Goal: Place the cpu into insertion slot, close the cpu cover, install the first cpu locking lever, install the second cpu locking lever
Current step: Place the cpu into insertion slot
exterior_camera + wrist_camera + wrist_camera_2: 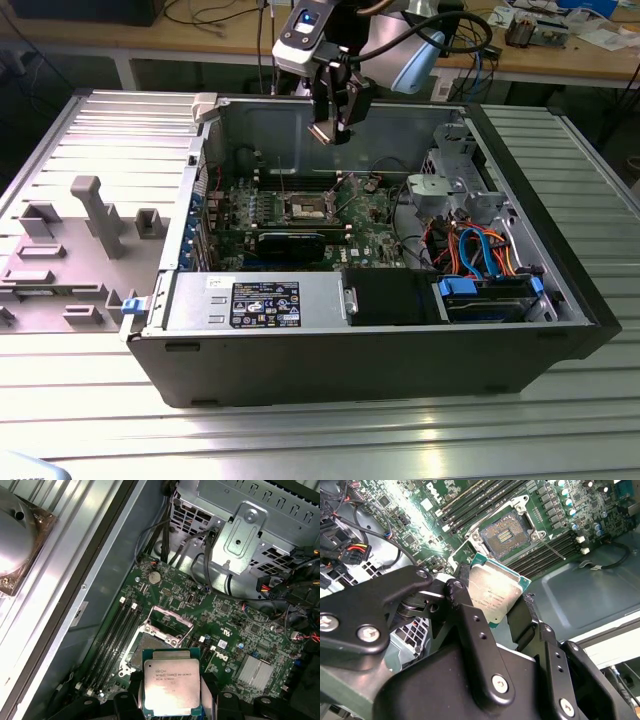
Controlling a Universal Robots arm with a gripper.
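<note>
Tool [495, 599] of a robot arm [405, 45] grips the cpu [496, 591] by two opposite edges, its black fingers [465, 597] pressed against the chip's green rim, as seen in both wrist views. The chip's dull silver top faces the cameras and it is held clear of everything below.

In the exterior view, the tool hangs above the open computer case [400, 350], near the top edge of the case's far wall and well apart from the green circuit board [225, 615] that lies on the case floor. The insertion slot [507, 532] sits bare on that board, its dark centre with rows of contacts exposed inside a silver metal rim. The cpu cover [172, 614], a thin silver frame with a square window, appears lifted off the socket at one edge; how far it tilts cannot be told.

Long narrow memory slots [470, 505] flank the socket on both sides. A round coin battery [155, 576] lies on the board towards the silver drive cage [245, 535], where orange and blue cables [480, 250] gather. A long black card [290, 243] stands on the board just in front of the socket in the exterior view.

The case rests on a grey ribbed surface [300, 430], with a grey fixture [90, 215] of upright blocks on the exterior view's left.
</note>
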